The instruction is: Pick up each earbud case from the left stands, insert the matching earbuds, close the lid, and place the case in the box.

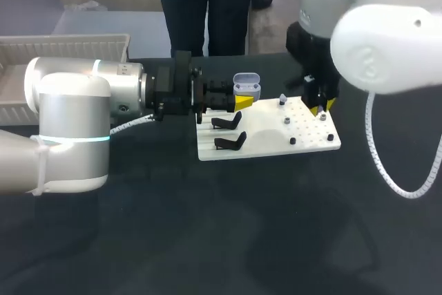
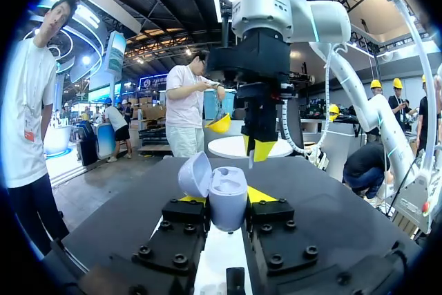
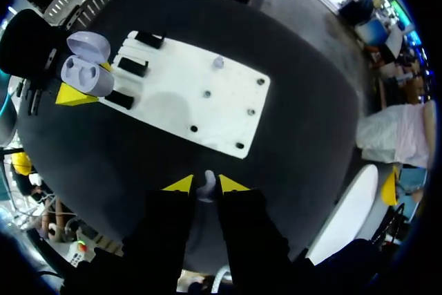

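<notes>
Open earbud case (image 2: 228, 186) was clamped low by left fingers (image 2: 261, 195) | earbud (image 3: 207, 186) was pinched by right fingers (image 3: 231, 184) | judged light, slick, rigid.

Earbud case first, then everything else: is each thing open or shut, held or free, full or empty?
earbud case: lid open, sockets look empty, held up off the stands.
left gripper: fingers shut on the earbud case.
right gripper: fingers shut on an earbud.
second earbud: free, upright on the white board.
black stands: all three empty.
</notes>
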